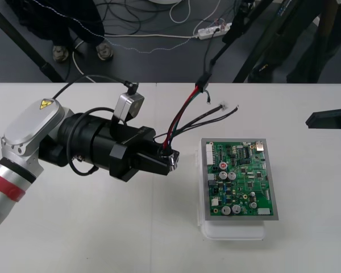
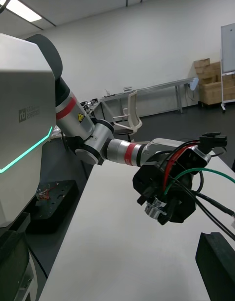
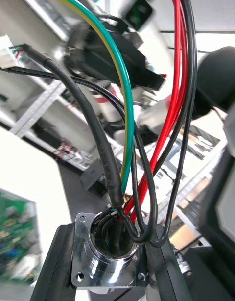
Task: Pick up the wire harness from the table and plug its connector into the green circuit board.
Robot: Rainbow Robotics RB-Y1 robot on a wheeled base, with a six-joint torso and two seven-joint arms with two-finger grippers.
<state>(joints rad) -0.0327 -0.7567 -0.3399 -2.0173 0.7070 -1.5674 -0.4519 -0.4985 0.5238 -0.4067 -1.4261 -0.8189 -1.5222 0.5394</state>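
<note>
My left gripper (image 1: 171,160) is shut on the harness's round metal socket (image 1: 173,162), held just left of the green circuit board (image 1: 239,178) on its white base (image 1: 233,230). In the left wrist view the flanged socket (image 3: 108,254) sits clamped between my two black fingers (image 3: 56,262). Red, green and black wires (image 1: 184,116) rise from it toward the table's far edge, ending in the small black plug (image 1: 202,81). The right wrist view shows the left gripper (image 2: 164,210) holding the socket (image 2: 155,210) above the table. My right gripper (image 1: 329,119) waits at the table's right edge.
Thin loose wire ends (image 1: 224,107) of the harness hang just beyond the board. Bare table (image 1: 102,227) spreads in front of the left arm. Cables and a power strip (image 1: 213,29) lie on the dark floor beyond the far edge.
</note>
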